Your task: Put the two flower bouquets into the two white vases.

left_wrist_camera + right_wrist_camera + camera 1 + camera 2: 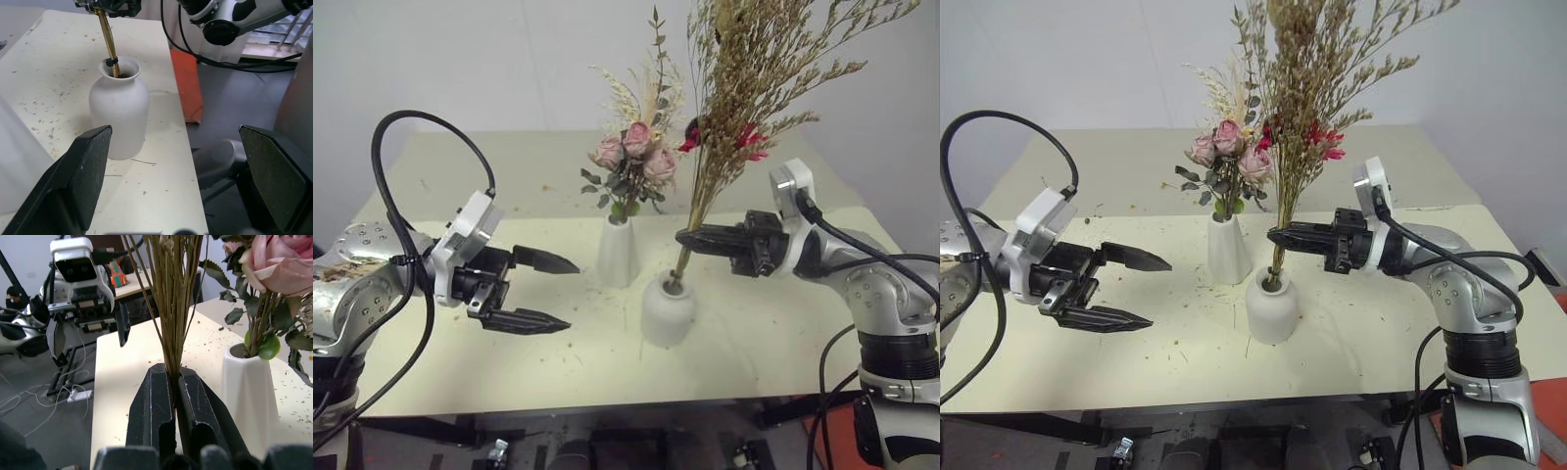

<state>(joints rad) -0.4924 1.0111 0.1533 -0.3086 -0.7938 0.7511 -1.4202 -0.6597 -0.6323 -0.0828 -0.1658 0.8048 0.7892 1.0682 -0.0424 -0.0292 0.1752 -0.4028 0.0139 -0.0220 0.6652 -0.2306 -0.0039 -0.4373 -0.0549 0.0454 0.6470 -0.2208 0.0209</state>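
Right gripper [685,238] clamps dried-grass bouquet [744,88] in squat vase [667,308].

Bare table [460,176] left of the tall vase [618,252] — squat vase [668,310] just beside it.

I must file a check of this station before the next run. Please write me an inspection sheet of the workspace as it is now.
Surface: pale table, strewn with fine plant crumbs.
Job's things: rose bouquet stands in the tall vase; dried grass bouquet has its stems in the squat vase, leaning.
Clutter: nothing seen apart from the crumbs.
Grippers: right gripper shut on the dried grass stems above the vase neck; left gripper open, holding nothing, beside the vases.
Cables: black cable loops over the left arm; others run along the right arm.
Surroundings: plain wall behind; orange floor patch beside the table.
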